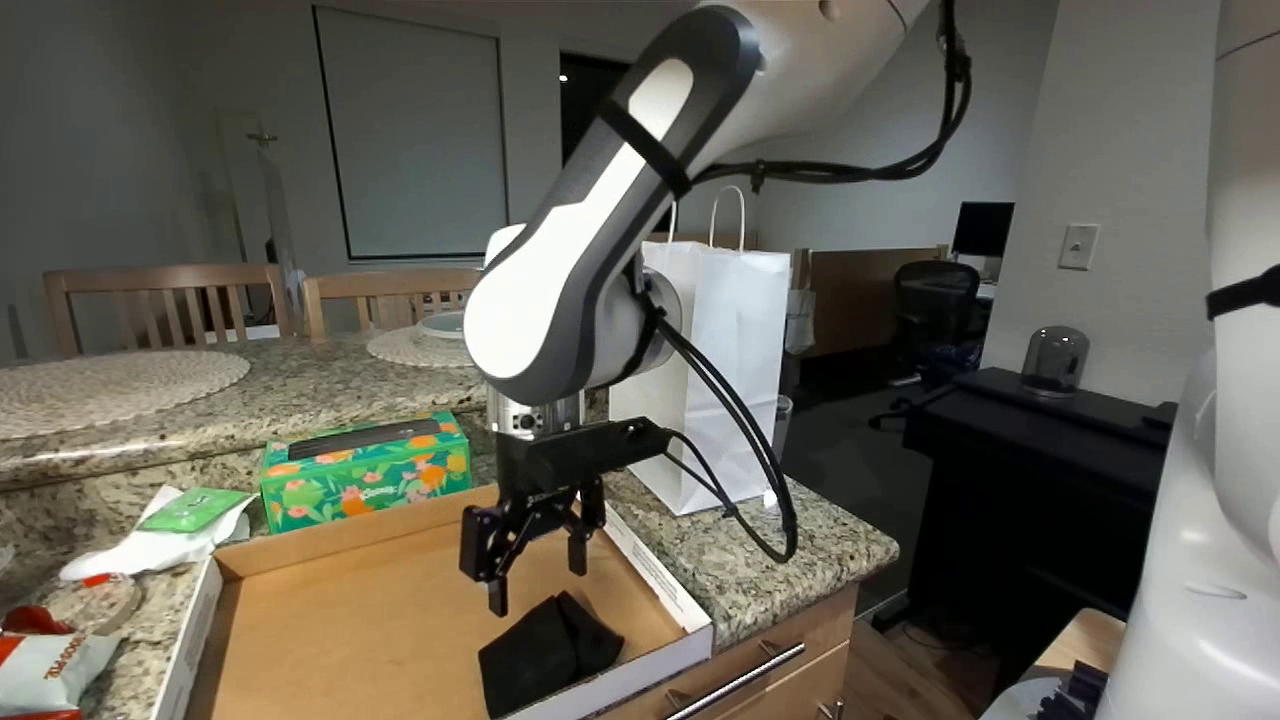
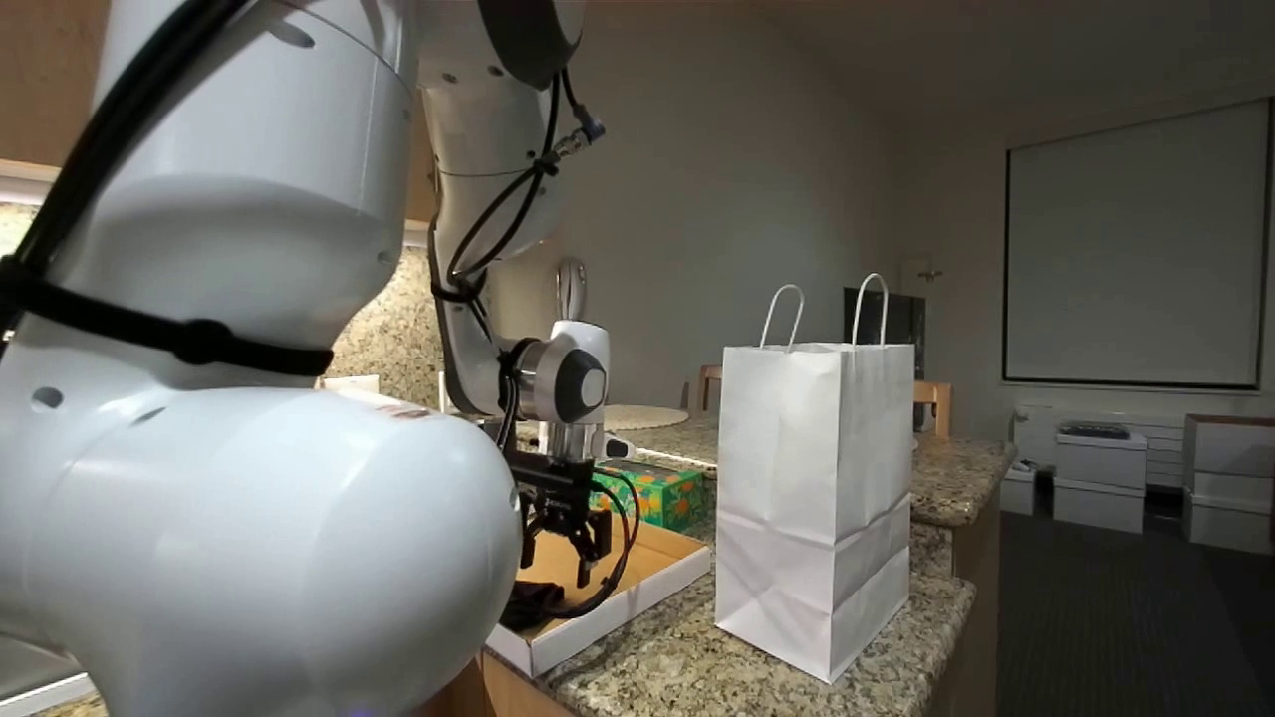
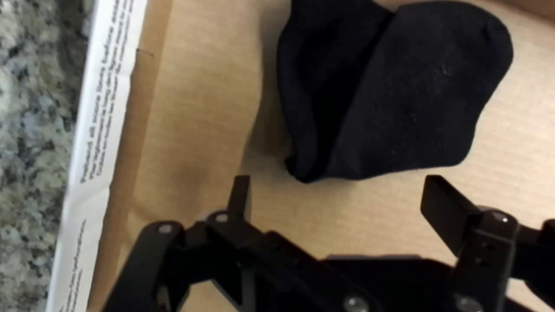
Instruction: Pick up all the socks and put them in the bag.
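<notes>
A black folded sock (image 1: 545,655) lies in the near right corner of a shallow cardboard box (image 1: 350,610). It shows large in the wrist view (image 3: 412,99) and partly in an exterior view (image 2: 533,602). My gripper (image 1: 538,582) is open and empty, pointing down above the box. In the wrist view the open fingers (image 3: 338,186) are beside the sock's edge, apart from it, with bare cardboard between them. The white paper bag (image 2: 782,478) stands upright on the counter beside the box, also seen behind the arm (image 1: 735,370). The bag's inside is hidden.
A green floral tissue box (image 1: 370,470) stands behind the cardboard box. A green packet (image 1: 195,510) on white paper and a snack bag (image 1: 55,665) lie on its left. The box's white rim (image 3: 99,108) and the granite counter's edge (image 1: 850,560) are near. A cable loop hangs beside the gripper.
</notes>
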{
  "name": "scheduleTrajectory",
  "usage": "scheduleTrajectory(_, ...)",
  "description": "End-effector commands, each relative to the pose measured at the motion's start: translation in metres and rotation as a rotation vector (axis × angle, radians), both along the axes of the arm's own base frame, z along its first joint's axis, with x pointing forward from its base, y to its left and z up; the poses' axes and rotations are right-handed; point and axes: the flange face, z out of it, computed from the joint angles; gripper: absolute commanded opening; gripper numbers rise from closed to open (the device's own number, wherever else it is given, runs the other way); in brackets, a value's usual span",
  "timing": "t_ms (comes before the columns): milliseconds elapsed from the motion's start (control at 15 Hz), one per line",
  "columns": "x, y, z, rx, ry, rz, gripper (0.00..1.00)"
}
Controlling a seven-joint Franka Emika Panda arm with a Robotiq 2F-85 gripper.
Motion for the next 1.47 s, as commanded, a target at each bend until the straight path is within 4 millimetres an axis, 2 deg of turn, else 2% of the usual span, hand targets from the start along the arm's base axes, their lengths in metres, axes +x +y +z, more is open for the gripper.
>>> scheduleTrajectory(0,-0.018,0.004,-0.006,-0.041,0.027,-0.039,1.0)
scheduleTrajectory(467,-0.033,0.014,-0.027,-0.063,0.098,-0.035,1.0)
scheduleTrajectory(533,-0.033,0.014,-0.031,-0.068,0.101,-0.036,0.93)
scheduleTrajectory(600,-0.033,0.013,-0.033,-0.072,0.102,-0.041,0.74)
scheduleTrajectory(1267,-0.021,-0.001,-0.022,-0.098,0.103,-0.154,0.1)
scheduleTrajectory(1400,-0.019,-0.003,-0.012,-0.094,0.096,-0.151,0.09)
